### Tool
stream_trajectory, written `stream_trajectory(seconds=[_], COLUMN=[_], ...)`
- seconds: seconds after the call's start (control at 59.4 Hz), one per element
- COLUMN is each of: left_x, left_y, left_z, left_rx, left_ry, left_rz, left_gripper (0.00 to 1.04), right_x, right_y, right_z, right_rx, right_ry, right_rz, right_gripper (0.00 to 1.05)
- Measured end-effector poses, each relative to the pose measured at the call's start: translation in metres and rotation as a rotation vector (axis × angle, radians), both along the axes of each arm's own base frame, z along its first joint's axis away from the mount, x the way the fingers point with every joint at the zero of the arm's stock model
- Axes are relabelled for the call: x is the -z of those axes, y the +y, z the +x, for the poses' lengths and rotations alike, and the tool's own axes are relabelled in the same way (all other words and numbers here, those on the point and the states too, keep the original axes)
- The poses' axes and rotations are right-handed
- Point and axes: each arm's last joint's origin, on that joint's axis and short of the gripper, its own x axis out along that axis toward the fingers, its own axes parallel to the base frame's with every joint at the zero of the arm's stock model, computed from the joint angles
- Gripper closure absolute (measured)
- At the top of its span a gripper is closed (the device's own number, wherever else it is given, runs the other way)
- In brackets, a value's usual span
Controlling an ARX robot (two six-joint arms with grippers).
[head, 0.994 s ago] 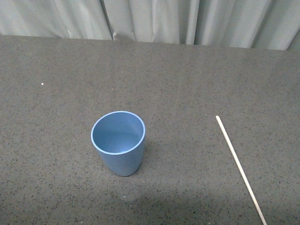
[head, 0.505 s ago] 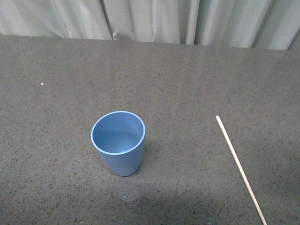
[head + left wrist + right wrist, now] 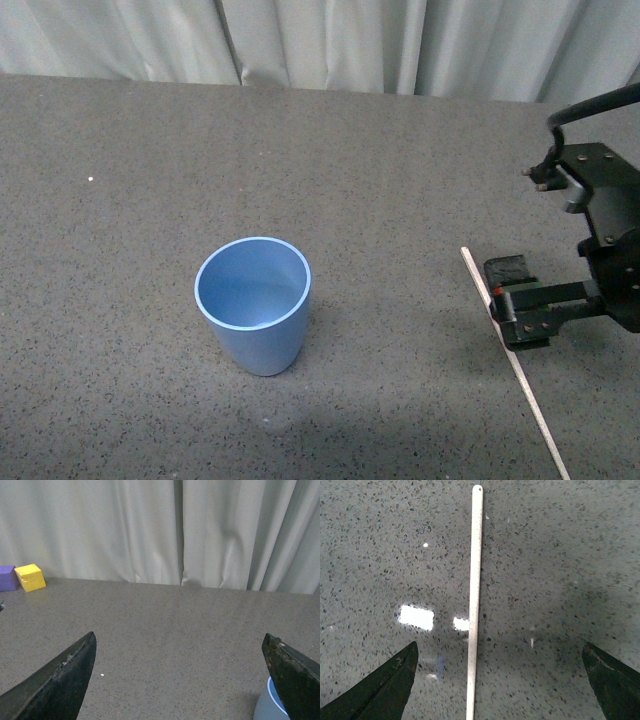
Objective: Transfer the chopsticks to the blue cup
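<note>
Right pincer [image 3: 512, 300], newly in view, spread apart above the chopsticks [image 3: 534, 407], right of blue cup [image 3: 255, 320]

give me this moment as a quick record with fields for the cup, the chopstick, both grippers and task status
blue cup: upright on the table, looks empty
chopsticks: one stick lying flat on the table, to the right of the cup, apart from it
right gripper: open, over the stick with fingers on either side, not closed on it
left gripper: open, holding nothing, not seen in the front view
task status: stick not yet grasped, nothing in the cup
</note>
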Motion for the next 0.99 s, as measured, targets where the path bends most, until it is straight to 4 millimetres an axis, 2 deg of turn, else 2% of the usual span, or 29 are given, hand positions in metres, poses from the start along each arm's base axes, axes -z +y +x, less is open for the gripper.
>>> stream_trajectory(seconds=[0.371,0.674,0.842,0.96,0.994], left_x=[0.000,0.000,0.000,0.000,0.000], left_y=[0.000,0.000,0.000,0.000,0.000], left_z=[0.000,0.000,0.000,0.000,0.000], left_rx=[0.000,0.000,0.000,0.000,0.000], left_ry=[0.000,0.000,0.000,0.000,0.000], left_rz=[0.000,0.000,0.000,0.000,0.000], left_gripper=[0.07,0.07,0.07,0.07,0.07], right_x=[0.025,0.032,0.033,0.033,0.033], right_y=[0.015,0.021,0.023,0.022,0.022], right_z=[0.034,0.044,0.046,0.046,0.046], right_rx=[0.019,0.020,0.020,0.020,0.020], right_ry=[0.097,0.132,0.130,0.125,0.123], right_rz=[0.021,-0.031,-0.037,-0.032,-0.027], right_gripper=[0.11,0.55,0.88,1.04,1.04])
